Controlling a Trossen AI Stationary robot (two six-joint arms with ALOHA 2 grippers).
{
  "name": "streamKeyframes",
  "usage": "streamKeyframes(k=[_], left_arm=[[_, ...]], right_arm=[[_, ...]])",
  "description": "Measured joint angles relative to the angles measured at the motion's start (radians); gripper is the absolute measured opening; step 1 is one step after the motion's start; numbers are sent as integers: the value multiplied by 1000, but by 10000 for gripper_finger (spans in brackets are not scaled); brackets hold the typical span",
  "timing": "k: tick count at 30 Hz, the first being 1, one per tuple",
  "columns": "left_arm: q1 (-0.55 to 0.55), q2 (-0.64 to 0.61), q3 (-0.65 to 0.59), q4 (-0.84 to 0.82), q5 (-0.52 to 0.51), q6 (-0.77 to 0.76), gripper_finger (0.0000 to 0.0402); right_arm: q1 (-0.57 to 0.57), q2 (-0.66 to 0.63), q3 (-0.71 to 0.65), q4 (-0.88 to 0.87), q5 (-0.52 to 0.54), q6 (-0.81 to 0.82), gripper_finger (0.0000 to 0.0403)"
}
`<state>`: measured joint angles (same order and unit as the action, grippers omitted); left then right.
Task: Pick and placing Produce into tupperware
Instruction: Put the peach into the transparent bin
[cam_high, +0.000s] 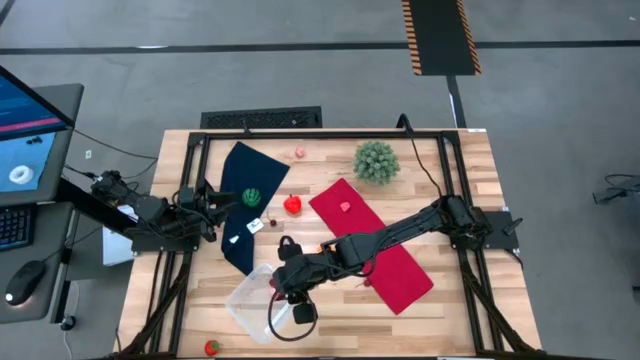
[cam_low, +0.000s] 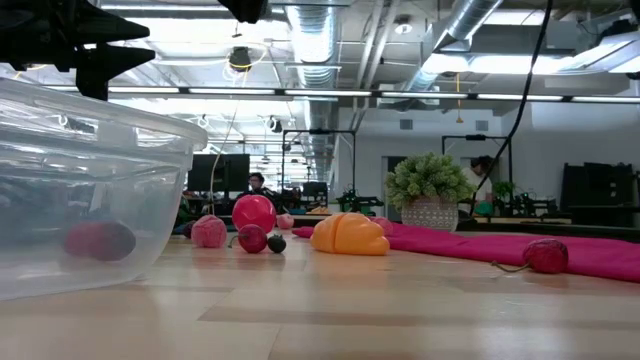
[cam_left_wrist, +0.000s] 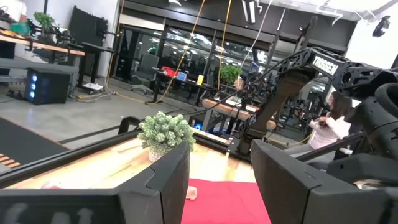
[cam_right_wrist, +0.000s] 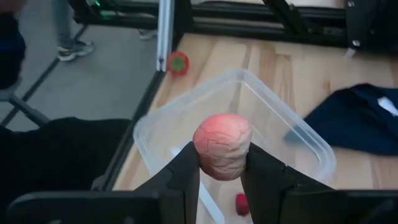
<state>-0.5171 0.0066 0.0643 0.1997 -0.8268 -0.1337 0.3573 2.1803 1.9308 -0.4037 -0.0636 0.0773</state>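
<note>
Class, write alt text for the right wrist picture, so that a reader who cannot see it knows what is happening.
The right pincer grips a pinkish, wrinkled toy fruit between its two dark fingers, above a clear plastic box on a wooden table. A small red piece lies inside the box, and a dark blue cloth lies beside it.

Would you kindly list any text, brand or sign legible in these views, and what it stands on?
"TROSSEN": white lettering on the dark right robot arm, seen in the left wrist view.
Small white tag on the dark blue cloth: too small to read.
Blue monitor screen: nothing legible.
</note>
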Motion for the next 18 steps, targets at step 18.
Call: streamKeyframes(k=[18], left_arm=[[0,0,0,1,0,0,162]], right_arm=[[5,136,1,63,-8,19,123]])
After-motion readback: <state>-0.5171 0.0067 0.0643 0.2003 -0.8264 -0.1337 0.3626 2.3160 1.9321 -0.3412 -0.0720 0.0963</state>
